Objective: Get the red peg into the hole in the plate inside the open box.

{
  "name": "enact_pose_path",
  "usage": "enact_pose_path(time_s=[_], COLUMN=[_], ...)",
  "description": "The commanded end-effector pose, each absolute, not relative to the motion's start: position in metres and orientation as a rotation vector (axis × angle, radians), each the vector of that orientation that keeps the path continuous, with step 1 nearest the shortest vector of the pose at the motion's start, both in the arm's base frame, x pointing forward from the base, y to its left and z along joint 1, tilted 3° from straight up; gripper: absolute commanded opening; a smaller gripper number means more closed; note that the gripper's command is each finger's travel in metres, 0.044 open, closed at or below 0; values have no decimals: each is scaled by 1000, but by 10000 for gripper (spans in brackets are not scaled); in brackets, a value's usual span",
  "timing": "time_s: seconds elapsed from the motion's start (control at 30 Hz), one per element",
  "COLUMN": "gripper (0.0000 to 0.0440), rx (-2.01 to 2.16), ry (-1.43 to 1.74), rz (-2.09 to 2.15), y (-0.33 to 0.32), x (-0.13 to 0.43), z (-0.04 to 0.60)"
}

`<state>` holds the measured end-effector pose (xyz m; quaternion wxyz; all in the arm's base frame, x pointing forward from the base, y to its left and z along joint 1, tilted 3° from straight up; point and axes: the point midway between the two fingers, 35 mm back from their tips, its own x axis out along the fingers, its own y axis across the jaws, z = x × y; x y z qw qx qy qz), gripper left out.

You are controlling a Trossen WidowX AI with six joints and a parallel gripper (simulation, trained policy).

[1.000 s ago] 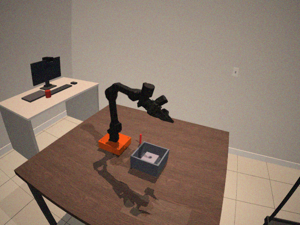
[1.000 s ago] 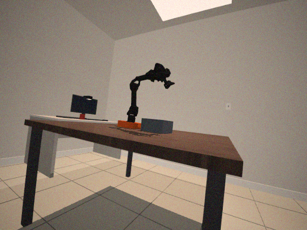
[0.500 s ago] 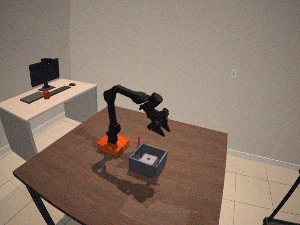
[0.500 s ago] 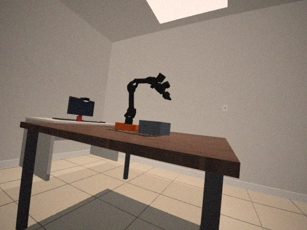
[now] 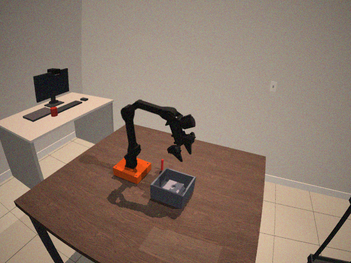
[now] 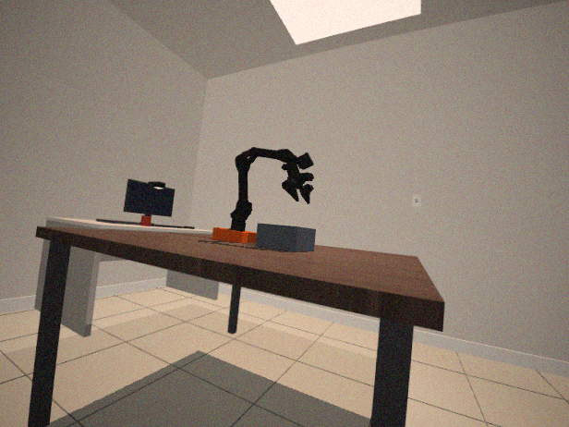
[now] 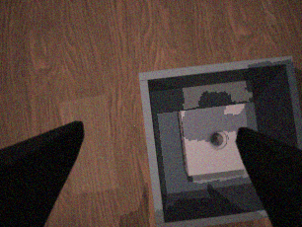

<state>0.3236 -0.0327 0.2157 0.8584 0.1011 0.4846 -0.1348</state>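
Two black fingers of the gripper stand wide apart, with nothing between them, and point downward well above the bench. Below the gripper sits the open box, gray-blue and resting on the bench. In the wrist view the box lies mostly toward the right-hand finger, whose tip covers part of the plate on its bottom. The hole in that plate shows between the fingertips, nearer the right-hand one, with no peg in it. Lower than the gripper and off toward the arm's foot, the red peg stands upright on the bench, outside the box and near its wall. Farther from the gripper than the peg is the orange base, which carries the arm.
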Motion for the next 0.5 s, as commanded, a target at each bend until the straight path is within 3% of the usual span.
enact_pose_path(time_s=[0.0, 0.47], gripper=[440, 440], rx=[258, 412], ry=[1112, 1407], rz=[-320, -558], y=[-17, 53], x=[310, 236], z=[197, 155])
